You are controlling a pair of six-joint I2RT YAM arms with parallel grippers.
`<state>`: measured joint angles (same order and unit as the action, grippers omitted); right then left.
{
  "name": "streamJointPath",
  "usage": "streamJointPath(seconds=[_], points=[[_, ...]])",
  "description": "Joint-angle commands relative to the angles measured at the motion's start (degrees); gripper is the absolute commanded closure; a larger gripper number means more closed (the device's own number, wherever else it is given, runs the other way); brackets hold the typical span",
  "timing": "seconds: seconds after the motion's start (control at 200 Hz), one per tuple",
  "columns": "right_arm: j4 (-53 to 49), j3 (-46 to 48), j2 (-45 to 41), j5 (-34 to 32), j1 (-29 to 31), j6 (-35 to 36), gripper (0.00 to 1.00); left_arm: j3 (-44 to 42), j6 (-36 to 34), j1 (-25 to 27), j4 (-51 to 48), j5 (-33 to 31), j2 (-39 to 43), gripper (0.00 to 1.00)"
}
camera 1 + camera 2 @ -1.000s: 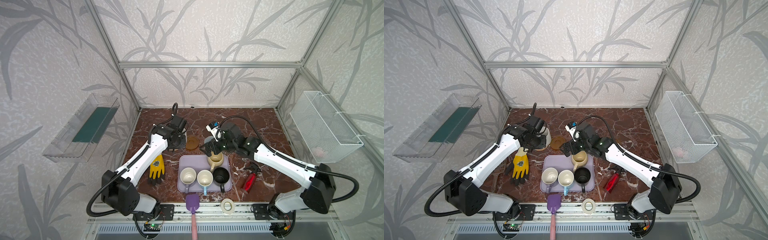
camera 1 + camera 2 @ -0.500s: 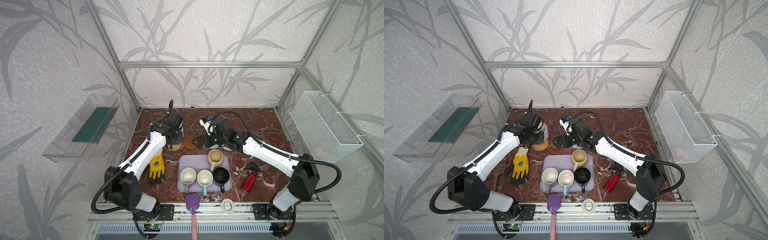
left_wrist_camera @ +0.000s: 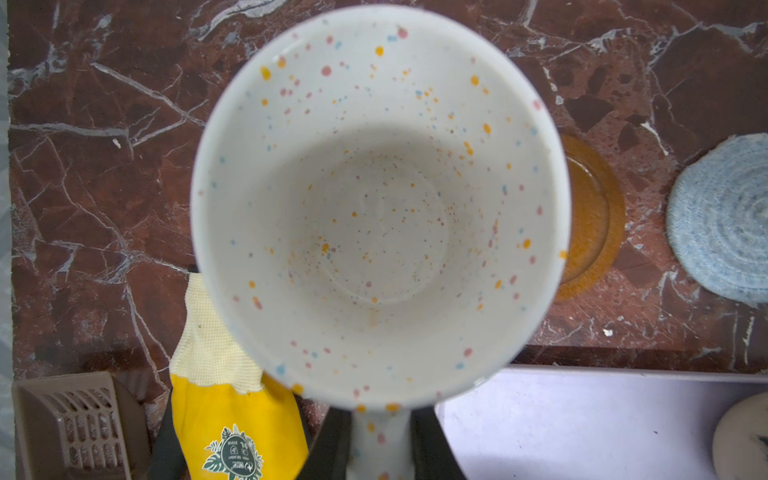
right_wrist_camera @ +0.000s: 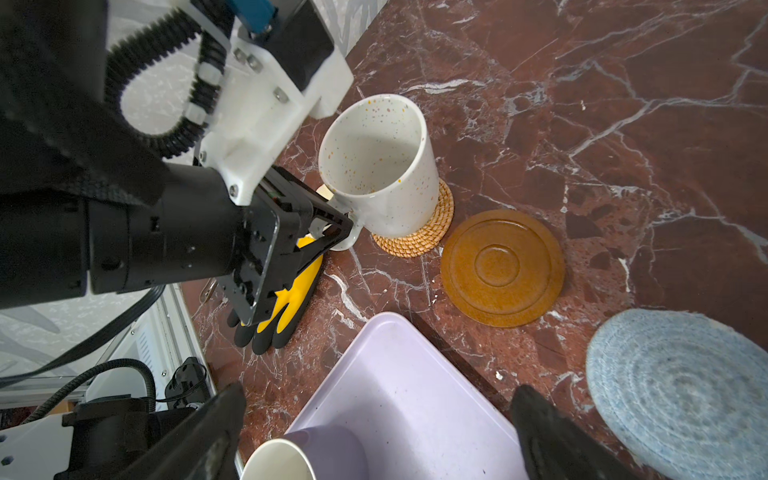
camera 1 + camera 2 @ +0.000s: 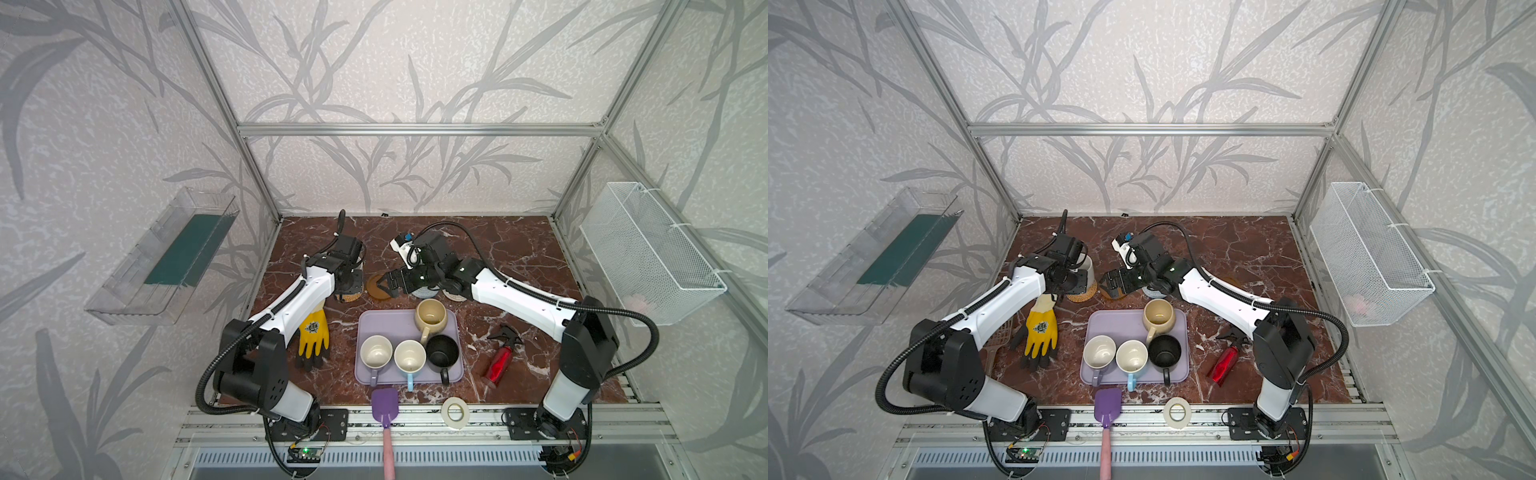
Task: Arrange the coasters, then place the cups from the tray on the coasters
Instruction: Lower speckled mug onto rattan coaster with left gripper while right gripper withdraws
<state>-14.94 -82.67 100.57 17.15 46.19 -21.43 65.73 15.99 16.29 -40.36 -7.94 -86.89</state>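
— Left claw [image 4: 340, 226] status?
— Pinched narrow on the handle of the white cup [image 4: 374, 166]. Holds it upright above the orange rattan coaster [image 4: 424, 239], far left on the counter [image 5: 519, 249].
— Right claw [image 5: 386, 286]?
— Spread wide, gripping nothing. Hangs near the amber-brown coaster [image 4: 503, 266], just beyond the far left corner of the tray [image 5: 388, 328].
— Other coasters?
— Grey-blue rope coaster [image 4: 681, 386] flat to the right of the amber-brown one, apart from it. Beige rope coaster [image 5: 454, 296] further right, partly hidden under the right arm.
— Still on the tray?
— Four, all upright: cream-yellow cup [image 5: 431, 318] at the far right; lilac cup [image 5: 376, 353], light blue cup [image 5: 409, 356] and black cup [image 5: 442, 353] in a near row, left to right.
— Anything else?
— Yellow glove [image 5: 313, 332] left of the tray, red spray bottle [image 5: 498, 365] right of it, purple spatula [image 5: 384, 405] and white tape ring [image 5: 455, 412] at the near edge.
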Motion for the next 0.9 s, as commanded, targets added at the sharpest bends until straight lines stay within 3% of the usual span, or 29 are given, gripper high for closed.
streamJointPath(seconds=[0.0, 0.545, 0.895], points=[[-0.35, -1.70, 0.91, 1.09, 0.39, 0.41, 0.01, -1.73, -0.96, -1.38, 6.71, -1.24, 1.27, 1.00], [-0.48, -2.73, 2.94, 2.14, 0.39, -0.43, 0.01, -2.81, 0.82, -2.58, 9.47, 2.00, 0.11, 1.00], [-0.97, -3.53, 3.75, 3.33, 0.39, -0.24, 0.00, -3.07, -0.60, -2.93, 10.87, 0.88, -2.44, 1.00]])
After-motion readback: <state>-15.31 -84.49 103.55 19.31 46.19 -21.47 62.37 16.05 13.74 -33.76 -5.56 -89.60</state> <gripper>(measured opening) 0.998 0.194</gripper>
